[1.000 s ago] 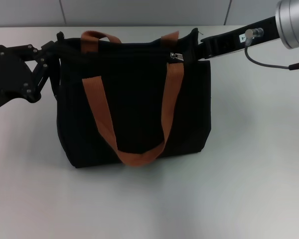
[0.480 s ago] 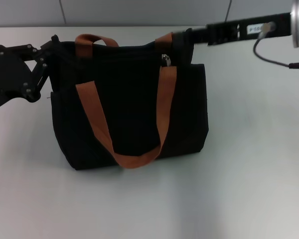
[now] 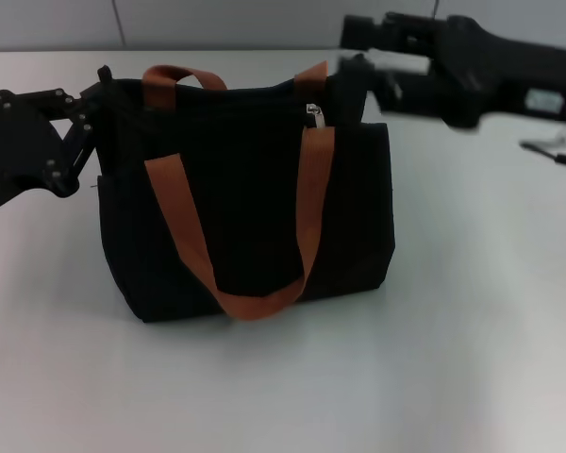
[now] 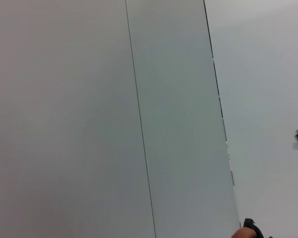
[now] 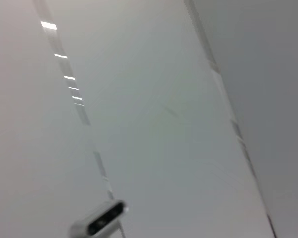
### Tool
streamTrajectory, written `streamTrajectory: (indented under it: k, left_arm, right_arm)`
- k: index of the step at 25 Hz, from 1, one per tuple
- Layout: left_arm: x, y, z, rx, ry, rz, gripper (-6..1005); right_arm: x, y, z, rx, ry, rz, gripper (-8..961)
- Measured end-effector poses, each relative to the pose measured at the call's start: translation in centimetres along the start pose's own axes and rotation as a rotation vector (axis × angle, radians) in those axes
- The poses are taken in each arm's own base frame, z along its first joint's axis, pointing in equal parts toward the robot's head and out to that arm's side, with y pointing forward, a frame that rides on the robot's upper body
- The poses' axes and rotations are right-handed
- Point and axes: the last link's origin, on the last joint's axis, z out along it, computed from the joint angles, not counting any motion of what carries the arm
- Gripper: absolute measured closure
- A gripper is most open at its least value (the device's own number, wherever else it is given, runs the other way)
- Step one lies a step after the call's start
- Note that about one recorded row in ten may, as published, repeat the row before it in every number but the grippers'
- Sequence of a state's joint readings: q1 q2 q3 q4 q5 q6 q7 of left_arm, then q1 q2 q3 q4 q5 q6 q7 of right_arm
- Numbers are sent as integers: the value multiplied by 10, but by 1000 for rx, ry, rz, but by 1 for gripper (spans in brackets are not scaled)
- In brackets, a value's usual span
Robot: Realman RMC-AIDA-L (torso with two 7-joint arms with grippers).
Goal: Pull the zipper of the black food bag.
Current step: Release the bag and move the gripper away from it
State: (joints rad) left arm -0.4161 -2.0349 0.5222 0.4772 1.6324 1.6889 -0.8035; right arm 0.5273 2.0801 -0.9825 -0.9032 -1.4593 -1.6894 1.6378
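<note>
In the head view the black food bag [image 3: 250, 203] stands upright mid-table, one rust-brown handle [image 3: 174, 203] draped over the front, the other at the back rim. The small silver zipper [image 3: 313, 112] hangs at the top edge, just above the right strap. My left gripper [image 3: 96, 97] is at the bag's upper left corner and looks shut on the fabric there. Blurred by motion, my right gripper [image 3: 358, 77] hovers at the bag's upper right corner, slightly right of the zipper. The zipper seems to hang free of it. A sliver of strap [image 4: 244, 232] shows in the left wrist view.
The pale table [image 3: 472, 311] stretches to the front and right of the bag. The right arm [image 3: 481, 57] reaches in from the upper right with a cable [image 3: 557, 146] trailing. Both wrist views mostly show pale wall panels; the right one also has a silver fitting [image 5: 99, 220].
The zipper slid left along the top edge and the bag shifted slightly left. The right arm has since swung and now shows blurred. The left arm stayed put.
</note>
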Motion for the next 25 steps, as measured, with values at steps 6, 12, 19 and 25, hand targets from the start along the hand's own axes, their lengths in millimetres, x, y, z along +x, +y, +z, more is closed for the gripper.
streamTrajectory:
  k: [6, 12, 19, 25]
  left_arm:
    - [1, -3, -5, -1, -10, -29, 904]
    - [0, -5, -8, -9, -34, -52, 903]
    - [-6, -5, -7, 9, -62, -62, 902]
    - [-7, -4, -8, 4, -71, -59, 902]
  right_arm:
    - [45, 21, -24, -67, -57, -155, 331]
    - [96, 42, -46, -65, 53, -216, 172]
    - [131, 51, -49, -70, 161, -196, 163]
    - [133, 52, -49, -69, 160, -188, 163]
